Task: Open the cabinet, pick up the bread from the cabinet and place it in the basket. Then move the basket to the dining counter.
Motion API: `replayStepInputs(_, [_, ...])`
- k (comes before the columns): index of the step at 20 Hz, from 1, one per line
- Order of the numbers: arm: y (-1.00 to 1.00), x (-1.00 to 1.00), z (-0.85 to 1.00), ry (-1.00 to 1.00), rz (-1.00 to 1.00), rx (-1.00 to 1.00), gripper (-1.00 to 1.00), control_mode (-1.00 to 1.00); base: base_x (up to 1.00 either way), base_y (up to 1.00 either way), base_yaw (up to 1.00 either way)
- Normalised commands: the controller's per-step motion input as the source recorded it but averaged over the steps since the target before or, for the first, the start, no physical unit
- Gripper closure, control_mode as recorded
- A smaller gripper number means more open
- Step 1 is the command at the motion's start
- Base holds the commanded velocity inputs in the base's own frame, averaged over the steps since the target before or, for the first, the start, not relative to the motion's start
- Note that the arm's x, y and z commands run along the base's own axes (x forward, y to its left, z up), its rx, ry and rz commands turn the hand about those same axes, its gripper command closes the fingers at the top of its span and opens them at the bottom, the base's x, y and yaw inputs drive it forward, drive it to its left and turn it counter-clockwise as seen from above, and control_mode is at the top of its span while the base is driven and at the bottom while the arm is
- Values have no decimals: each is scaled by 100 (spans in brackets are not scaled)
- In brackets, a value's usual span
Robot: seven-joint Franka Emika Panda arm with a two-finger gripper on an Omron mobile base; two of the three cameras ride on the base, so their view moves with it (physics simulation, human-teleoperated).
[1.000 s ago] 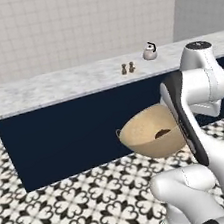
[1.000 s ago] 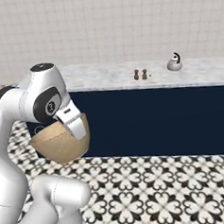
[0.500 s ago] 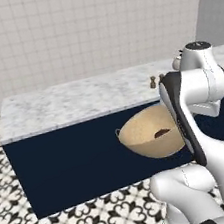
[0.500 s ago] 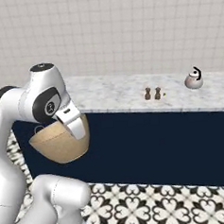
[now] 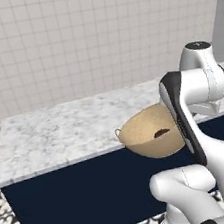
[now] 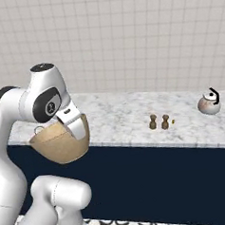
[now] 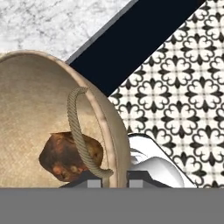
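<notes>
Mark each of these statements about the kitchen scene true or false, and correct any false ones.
1. The bread lies inside the basket. True.
2. The basket stands on the dining counter. False: the gripper, shut on its rim, holds it up in front of the counter.
3. A kettle stands on the counter. True.
4. The floor is plain grey. False: it has a black-and-white pattern.

a kitchen: tiled wall (image 6: 128, 37), marbled dining counter (image 6: 129, 120), kettle (image 6: 209, 102), shakers (image 6: 159, 122), patterned floor tiles (image 7: 183, 87)
</notes>
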Motion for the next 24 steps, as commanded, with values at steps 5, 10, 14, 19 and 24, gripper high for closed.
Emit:
replayStepInputs(5, [0, 0, 0, 0, 0, 0, 100, 100, 94, 17, 0])
replayStepInputs(10, [0, 80, -15, 0, 2, 2, 100, -100, 19, 0, 0])
replayStepInputs(14, [0, 100, -38, 0, 18, 14, 100, -100, 0, 0, 0])
replayStepInputs(19, [-3, 100, -45, 0, 15, 15, 100, -100, 0, 0, 0])
replayStepInputs(24, [0, 97, -62, 0, 5, 1, 100, -100, 0, 0, 0])
